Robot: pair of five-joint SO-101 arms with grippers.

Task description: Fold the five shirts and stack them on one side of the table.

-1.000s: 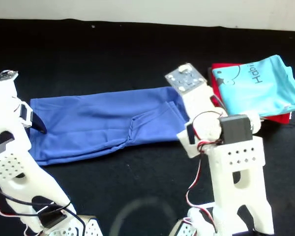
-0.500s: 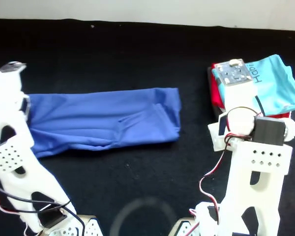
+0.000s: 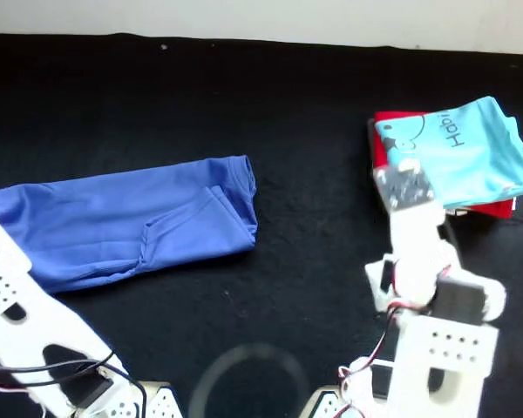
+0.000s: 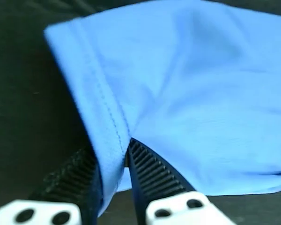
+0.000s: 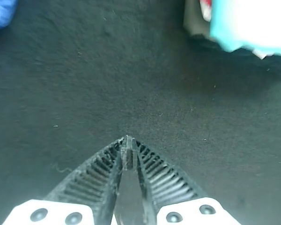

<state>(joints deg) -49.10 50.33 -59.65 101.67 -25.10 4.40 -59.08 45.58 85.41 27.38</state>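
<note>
The blue shirt [image 3: 131, 222] lies as a long, narrow, folded band across the left half of the black worktop [image 3: 270, 96]. In the high view its length runs left to right, with a few diagonal creases near the middle. Its left end reaches the edge of that view, where the left arm [image 3: 22, 322] rises over it. In the left wrist view the left end effector [image 4: 114, 161] is clamped on the blue shirt [image 4: 192, 89]. The stitched hem runs down between the two ribbed black fingers [image 4: 150, 173], which press on it from either side, and the cloth spreads away from the grip over the dark surface. Well apart from this shirt, on the far right of the worktop, a folded turquoise shirt [image 3: 462, 152] sits on top of a folded red shirt [image 3: 383, 144]. The red shows as a border along the stack's left and near edges. The right arm [image 3: 423, 287] stands in front of that stack, its wrist just overlapping the stack's near left corner in the high view. The right end effector [image 5: 127, 145] has its fingers pressed together with nothing between them, over bare worktop [image 5: 107, 70]. The turquoise shirt [image 5: 253, 23] lies ahead of it to one side and a corner of the blue shirt [image 5: 0, 11] to the other. A pale wall [image 3: 261, 17] borders the worktop's far edge.
</note>
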